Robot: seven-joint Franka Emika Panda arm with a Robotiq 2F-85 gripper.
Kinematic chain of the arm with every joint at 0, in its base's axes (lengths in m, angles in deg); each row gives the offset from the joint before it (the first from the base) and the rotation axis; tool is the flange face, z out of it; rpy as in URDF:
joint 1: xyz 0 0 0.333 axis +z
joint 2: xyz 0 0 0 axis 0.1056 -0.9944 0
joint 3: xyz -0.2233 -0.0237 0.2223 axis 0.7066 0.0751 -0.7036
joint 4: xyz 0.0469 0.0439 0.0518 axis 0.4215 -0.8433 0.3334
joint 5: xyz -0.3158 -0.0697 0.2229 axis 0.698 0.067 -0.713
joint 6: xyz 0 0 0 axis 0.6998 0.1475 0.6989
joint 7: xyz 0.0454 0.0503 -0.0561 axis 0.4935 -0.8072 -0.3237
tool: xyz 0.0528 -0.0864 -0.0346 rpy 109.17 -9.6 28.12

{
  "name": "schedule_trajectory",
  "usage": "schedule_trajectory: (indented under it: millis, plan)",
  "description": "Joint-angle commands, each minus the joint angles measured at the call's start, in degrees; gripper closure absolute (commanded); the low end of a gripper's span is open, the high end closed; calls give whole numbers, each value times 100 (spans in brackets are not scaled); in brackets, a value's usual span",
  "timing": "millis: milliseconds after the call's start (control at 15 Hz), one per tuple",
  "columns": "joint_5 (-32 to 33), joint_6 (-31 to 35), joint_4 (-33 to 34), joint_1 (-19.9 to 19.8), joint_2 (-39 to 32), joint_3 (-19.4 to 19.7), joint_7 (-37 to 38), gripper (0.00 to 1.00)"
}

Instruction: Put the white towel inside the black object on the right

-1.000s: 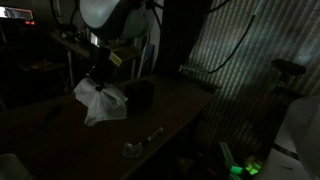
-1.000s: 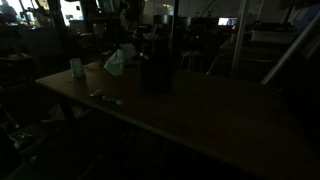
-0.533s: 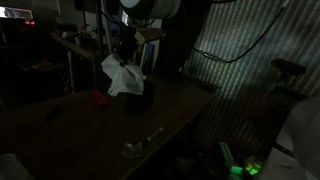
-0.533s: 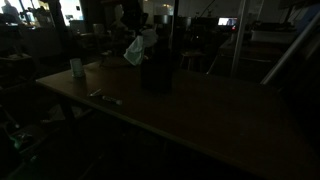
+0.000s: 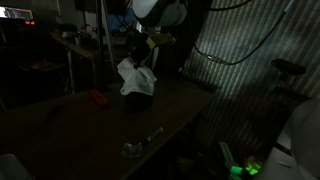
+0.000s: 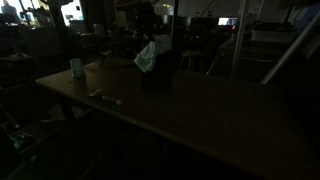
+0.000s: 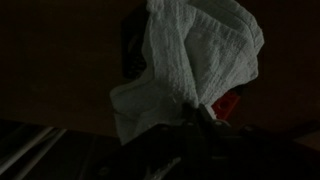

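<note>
Wrist view: pincer clamped on white towel; ext. view, towel hangs over black object.

a very dim room. the dark wooden table fills the foreground; a corrugated wall stands at 3 o'clock, a green glow at 5 o'clock.

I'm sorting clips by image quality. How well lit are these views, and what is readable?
Both exterior views are very dark; only the white towel stands out against the table. Wrist view: the towel's weave is visible but dim and a little soft, everything around it near black.
</note>
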Motion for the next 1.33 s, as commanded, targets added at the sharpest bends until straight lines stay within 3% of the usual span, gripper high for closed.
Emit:
schedule_trajectory:
  millis: [0, 667, 1267]
  plan:
    - [26, -3, 187, -30, -309, 51, 15, 98]
    - [8, -175, 594, -160, -1234, 188, -82, 98]
    - [-194, -939, 1156, -94, -2204, -28, -381, 98]
